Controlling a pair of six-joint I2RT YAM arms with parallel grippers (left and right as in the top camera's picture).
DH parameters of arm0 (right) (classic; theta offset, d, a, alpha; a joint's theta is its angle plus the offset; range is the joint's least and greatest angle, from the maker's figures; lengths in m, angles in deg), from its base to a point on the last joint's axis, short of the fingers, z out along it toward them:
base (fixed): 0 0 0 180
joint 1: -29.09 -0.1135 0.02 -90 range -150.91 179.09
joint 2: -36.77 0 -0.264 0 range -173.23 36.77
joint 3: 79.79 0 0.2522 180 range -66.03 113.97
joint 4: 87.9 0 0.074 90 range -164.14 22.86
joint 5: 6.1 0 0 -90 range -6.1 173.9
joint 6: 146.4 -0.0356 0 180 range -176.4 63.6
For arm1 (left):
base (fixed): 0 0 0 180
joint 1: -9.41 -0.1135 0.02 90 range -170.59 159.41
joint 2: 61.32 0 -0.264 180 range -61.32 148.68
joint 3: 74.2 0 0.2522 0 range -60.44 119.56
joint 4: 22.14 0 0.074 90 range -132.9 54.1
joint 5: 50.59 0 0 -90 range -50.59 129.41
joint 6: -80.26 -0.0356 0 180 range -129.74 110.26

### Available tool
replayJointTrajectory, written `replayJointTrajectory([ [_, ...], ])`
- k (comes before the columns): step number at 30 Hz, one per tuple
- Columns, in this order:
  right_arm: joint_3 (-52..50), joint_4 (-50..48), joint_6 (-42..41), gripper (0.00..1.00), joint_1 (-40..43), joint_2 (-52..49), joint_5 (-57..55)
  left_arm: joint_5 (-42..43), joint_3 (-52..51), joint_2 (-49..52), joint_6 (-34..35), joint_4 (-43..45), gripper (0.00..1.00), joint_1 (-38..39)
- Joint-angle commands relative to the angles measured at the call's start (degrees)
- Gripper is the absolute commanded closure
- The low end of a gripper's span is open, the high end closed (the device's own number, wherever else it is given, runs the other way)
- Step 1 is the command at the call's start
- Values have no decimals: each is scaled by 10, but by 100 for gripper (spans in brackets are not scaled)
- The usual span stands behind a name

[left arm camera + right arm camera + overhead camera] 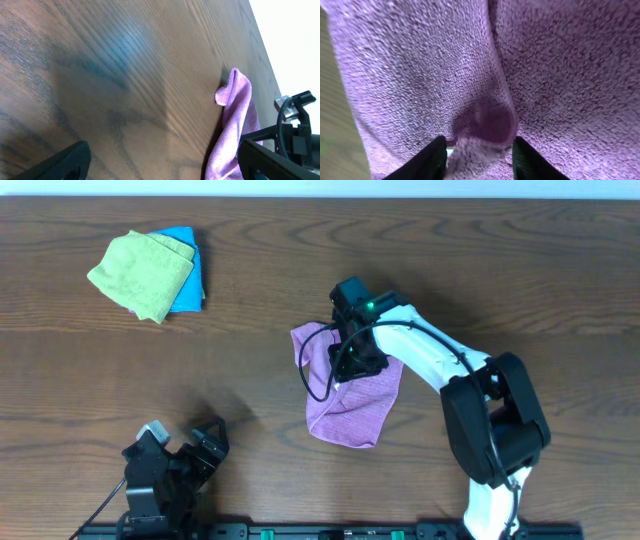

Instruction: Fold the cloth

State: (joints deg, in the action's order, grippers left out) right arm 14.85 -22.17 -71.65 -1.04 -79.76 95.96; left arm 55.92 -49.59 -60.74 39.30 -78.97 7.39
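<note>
The purple cloth [352, 402] lies bunched near the middle of the wooden table, with one corner sticking out to the upper left. My right gripper [356, 358] is down on its upper part. In the right wrist view the cloth [420, 75] fills the frame, and a gathered fold sits between the two fingers [479, 155], which are part open. My left gripper [182, 442] is open and empty at the front left, well apart from the cloth. In the left wrist view the cloth [237, 112] rises at the right, just beyond the open fingers [160, 165].
A light green cloth [140, 275] lies folded on a bright blue cloth [190, 285] at the back left of the table [480, 260]. The white right arm [440, 360] reaches in from the front right.
</note>
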Motion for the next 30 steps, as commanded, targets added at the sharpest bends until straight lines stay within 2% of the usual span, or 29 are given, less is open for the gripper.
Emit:
replayJointTrajectory([
  [1, -5, 1, -5, 53, -3, -9, 3, -3, -9, -4, -15, -14, 5, 3],
  [3, -5, 1, -6, 57, -3, -9, 2, -3, -9, -4, -15, -14, 5, 3],
  [4, -5, 1, -6, 64, -3, -9, 2, -3, -9, -4, -15, -14, 5, 3],
  [5, -5, 1, -6, 73, -3, -9, 2, -3, -9, -4, -15, -14, 5, 3],
  [7, -5, 0, -6, 98, -3, -9, 2, -3, -9, -4, -15, -14, 5, 3],
  [15, 10, 1, 44, 99, -23, 27, 37, -4, -9, -4, -15, -14, 5, 3],
  [22, 49, -2, 66, 99, -112, 84, 41, -4, -9, -4, -15, -13, 5, 3],
  [29, 50, -43, 78, 99, -203, 84, 55, -4, -9, -4, -14, -13, 5, 3],
  [30, 50, -53, 78, 96, -213, 83, 55, -4, -9, -4, -14, -13, 5, 3],
])
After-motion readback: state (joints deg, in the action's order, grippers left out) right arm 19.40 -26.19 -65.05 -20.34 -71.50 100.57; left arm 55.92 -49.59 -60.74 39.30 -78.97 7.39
